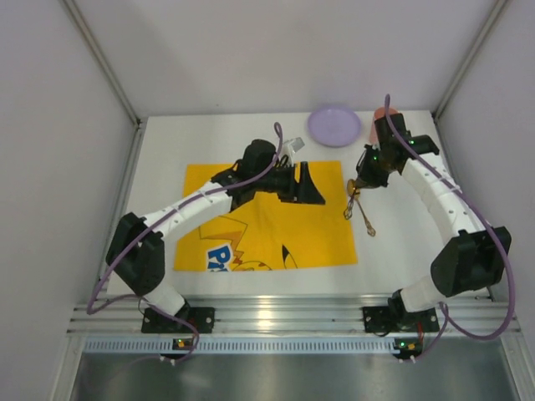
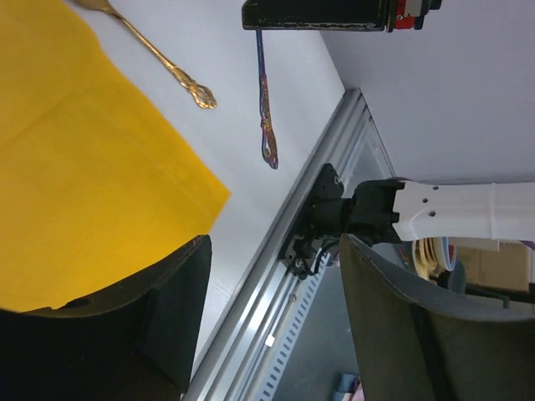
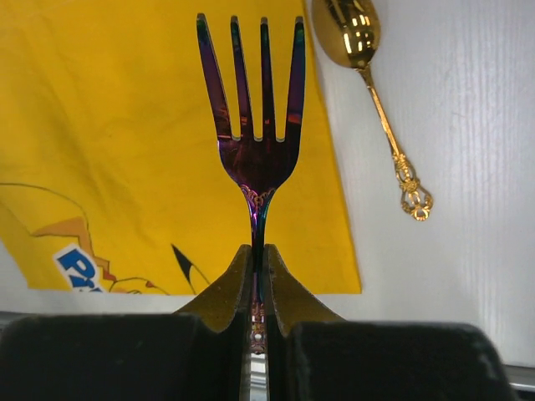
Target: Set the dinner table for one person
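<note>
- We see the worktop, white and matte, running between the grey walls, and both arm bases sit on the aluminium rail at its near edge
- Yellow placemat lies flat on the middle of the worktop, with a cartoon print and blue letters toward its near edge
- Right jaws are pressed onto the handle of an iridescent purple fork, pinching it, and its four tines point away from the wrist camera
- In the right wrist view the fork shows over the placemat's right edge
- In the left wrist view it hangs from the right jaws with its far end well above the white surface
- Gold spoon lies on bare worktop just beside the placemat's right edge, bowl toward the far side and ornate handle end toward the near side, apart from the fork
- Left jaws are spread wide and hold nothing, hovering over the far right part of the placemat, with the left arm stretched across the mat
- Lilac plate sits at the far edge of the worktop, beyond the placemat's far right corner, not touching it
- Right arm curves in from the right side
- A pink-red thing shows just behind its wrist, mostly hidden, and we cannot tell what it is
</note>
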Controlling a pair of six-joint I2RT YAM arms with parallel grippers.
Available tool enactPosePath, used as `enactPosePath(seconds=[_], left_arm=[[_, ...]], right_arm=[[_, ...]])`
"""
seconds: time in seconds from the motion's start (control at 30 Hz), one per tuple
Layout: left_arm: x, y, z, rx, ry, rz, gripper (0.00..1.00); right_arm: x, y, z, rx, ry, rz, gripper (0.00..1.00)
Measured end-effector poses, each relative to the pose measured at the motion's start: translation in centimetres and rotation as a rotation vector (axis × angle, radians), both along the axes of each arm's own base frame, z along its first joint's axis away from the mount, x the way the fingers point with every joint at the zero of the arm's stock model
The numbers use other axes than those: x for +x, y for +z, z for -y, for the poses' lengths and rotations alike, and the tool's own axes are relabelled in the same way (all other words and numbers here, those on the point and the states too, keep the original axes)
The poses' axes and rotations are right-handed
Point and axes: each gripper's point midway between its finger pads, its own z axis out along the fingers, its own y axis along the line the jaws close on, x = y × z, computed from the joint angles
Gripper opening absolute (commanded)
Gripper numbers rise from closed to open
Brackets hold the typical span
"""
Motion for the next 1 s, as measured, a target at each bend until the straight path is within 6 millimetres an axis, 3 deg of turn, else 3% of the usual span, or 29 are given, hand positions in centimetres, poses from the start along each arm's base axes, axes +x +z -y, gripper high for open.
enactPosePath(seconds=[0.2, 0.57, 0.67, 0.73, 0.77, 0.8, 0.83, 0.93, 0.97, 1.0], left_arm=[[-1.7, -1.2, 3.7, -0.019, -0.078, -0.047, 0.64], [-2.7, -0.5, 7.0, -0.052, -0.135, -0.04, 0.49], [-2.9, -0.9, 8.0, -0.056, -0.156, -0.048, 0.4], [-3.1, -1.3, 8.4, -0.054, -0.169, -0.063, 0.29], [-3.2, -1.7, 8.6, -0.05, -0.173, -0.074, 0.22], [-3.3, -1.8, 8.7, -0.049, -0.175, -0.083, 0.08], [-3.3, -2.2, 8.9, -0.045, -0.176, -0.093, 0.01], [-3.1, -3.0, 8.8, -0.026, -0.168, -0.107, 0.0], [-3.1, -3.1, 8.8, -0.022, -0.165, -0.105, 0.0], [-3.1, -3.1, 8.7, -0.02, -0.165, -0.102, 0.0]], right_arm=[[-1.2, 2.2, -1.8, 0.112, 0.027, 0.006, 0.0], [-2.6, 4.3, -3.2, 0.21, 0.057, 0.011, 0.0], [-2.7, 4.4, -3.3, 0.219, 0.061, 0.009, 0.0], [-2.7, 4.4, -3.5, 0.226, 0.065, 0.008, 0.0], [-2.8, 4.4, -3.5, 0.229, 0.066, 0.007, 0.0], [-2.8, 4.5, -3.6, 0.235, 0.067, 0.005, 0.0], [-2.8, 4.5, -3.7, 0.238, 0.068, 0.004, 0.0], [-3.0, 4.5, -3.6, 0.237, 0.068, 0.001, 0.0], [-2.9, 4.5, -3.6, 0.238, 0.068, 0.001, 0.04], [-2.9, 4.5, -3.6, 0.238, 0.068, 0.0, 0.3]])
